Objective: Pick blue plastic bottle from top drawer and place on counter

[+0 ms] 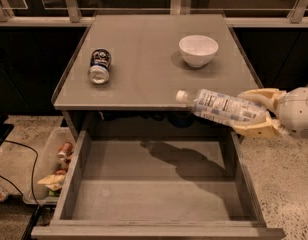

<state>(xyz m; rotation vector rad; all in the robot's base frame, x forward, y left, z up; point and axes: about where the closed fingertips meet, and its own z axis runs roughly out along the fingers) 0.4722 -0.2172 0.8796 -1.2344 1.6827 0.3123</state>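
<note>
The blue plastic bottle [219, 107], clear with a white cap and white-and-blue label, lies nearly level in the air. Its cap points left over the counter's front edge. My gripper [254, 115] is shut on the bottle's base end, at the right, above the drawer's right wall. The top drawer [154, 184] is pulled open below and holds nothing I can see. The counter [144, 49] is the grey tabletop behind it.
A blue-and-silver can [100, 66] lies on its side at the counter's left. A white bowl [198, 50] stands at the back right. A bin with trash [54, 169] sits on the floor left of the drawer, with a black cable nearby.
</note>
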